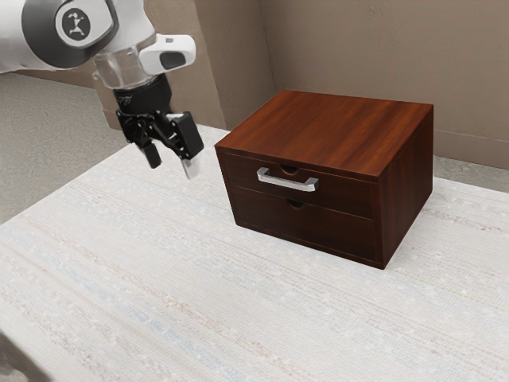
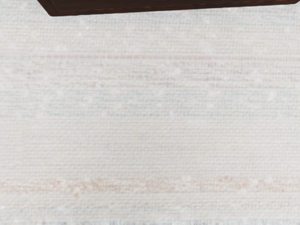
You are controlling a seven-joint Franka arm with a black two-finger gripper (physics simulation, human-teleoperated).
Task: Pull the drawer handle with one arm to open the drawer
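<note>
A dark wooden cabinet with two drawers stands on the pale table. The upper drawer carries a silver bar handle; both drawer fronts sit flush with the cabinet. My black gripper hangs above the table at the exterior view's left of the cabinet, fingers pointing down and apart, open with nothing between them. It is well short of the handle and about level with it. In the wrist view a dark strip of the cabinet edges the woven table surface.
A beige wall rises behind the cabinet. Bare table stretches in front of the drawers and beneath my hand. The table's near left corner drops off to the floor.
</note>
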